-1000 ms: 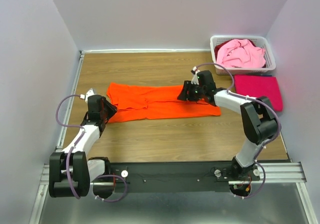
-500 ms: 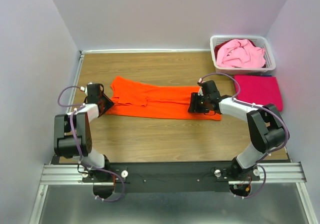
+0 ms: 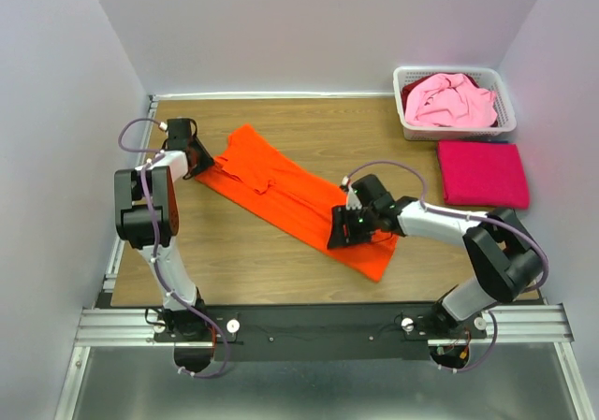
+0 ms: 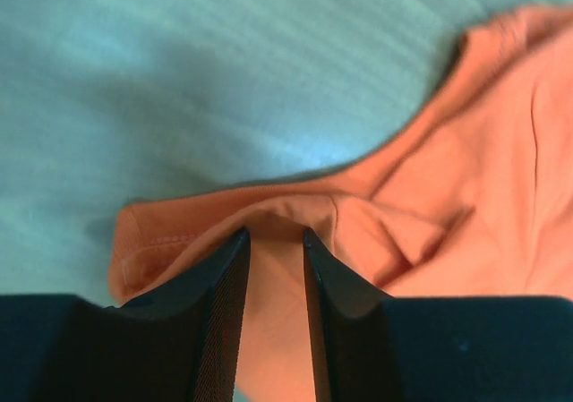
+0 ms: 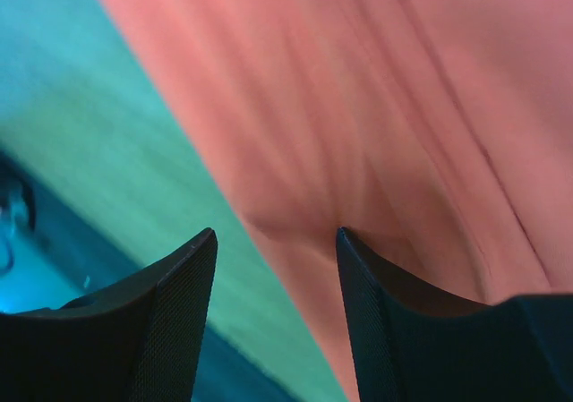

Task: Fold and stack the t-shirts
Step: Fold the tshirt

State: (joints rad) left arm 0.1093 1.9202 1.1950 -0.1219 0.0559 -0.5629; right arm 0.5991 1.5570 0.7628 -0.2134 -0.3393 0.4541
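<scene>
The bright orange t-shirt point(image 3: 281, 191) lies as a long folded strip, slanting from the far left to the near middle of the table. My left gripper point(image 3: 208, 161) is at its far-left end, and in the left wrist view the jaws point(image 4: 276, 234) are partly open at a raised fold of the orange cloth point(image 4: 448, 196). My right gripper point(image 3: 339, 236) sits over the strip's near end. There its jaws point(image 5: 276, 232) stand open, with the shirt's edge point(image 5: 376, 106) and bare table between them. A magenta-red t-shirt point(image 3: 484, 172) lies folded at the right. The pale pink t-shirt point(image 3: 451, 100) is bundled in the basket.
The white slotted basket point(image 3: 416, 130) stands at the far right corner, just behind the folded magenta-red shirt. Walls close in the table on the left, back and right. The arms' black mounting rail point(image 3: 318, 331) runs along the near edge.
The orange shirt has swung from lying straight across to a diagonal. My left gripper carried its end back. My right gripper moved toward the near edge and its jaws have widened.
</scene>
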